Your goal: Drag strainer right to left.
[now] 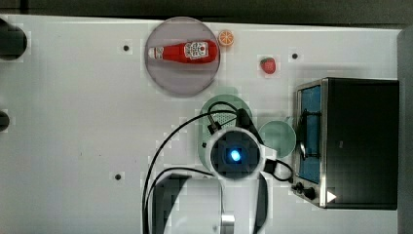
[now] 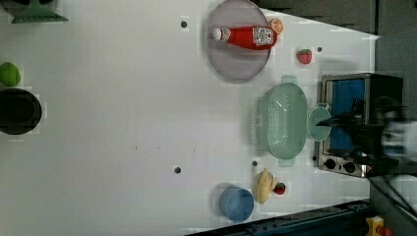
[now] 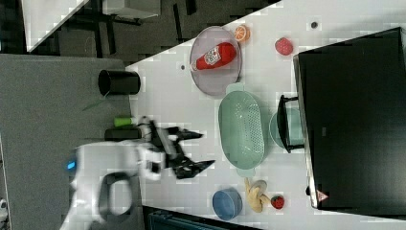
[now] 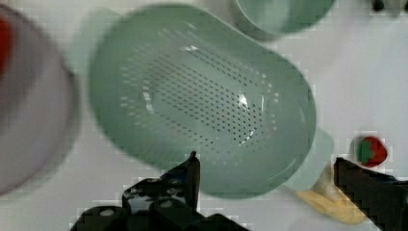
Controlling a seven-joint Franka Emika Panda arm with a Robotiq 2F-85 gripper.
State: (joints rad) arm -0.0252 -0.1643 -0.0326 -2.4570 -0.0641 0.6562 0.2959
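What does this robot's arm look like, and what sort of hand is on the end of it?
The arm has smooth white rounded shells with dark joints, a blue light glowing on one end cap, and black cables looping along it. Its hand is a black gripper with two thin, pointed fingers, more like tongs than a hand.

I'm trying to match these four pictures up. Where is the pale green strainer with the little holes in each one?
Top view: the strainer is near the centre, mostly covered by the arm.
Left view: strainer right of centre, beside the oven.
Right view: strainer in the centre.
Wrist view: strainer across the middle.
Shared landmark: the ketchup bottle on its plate nearby.
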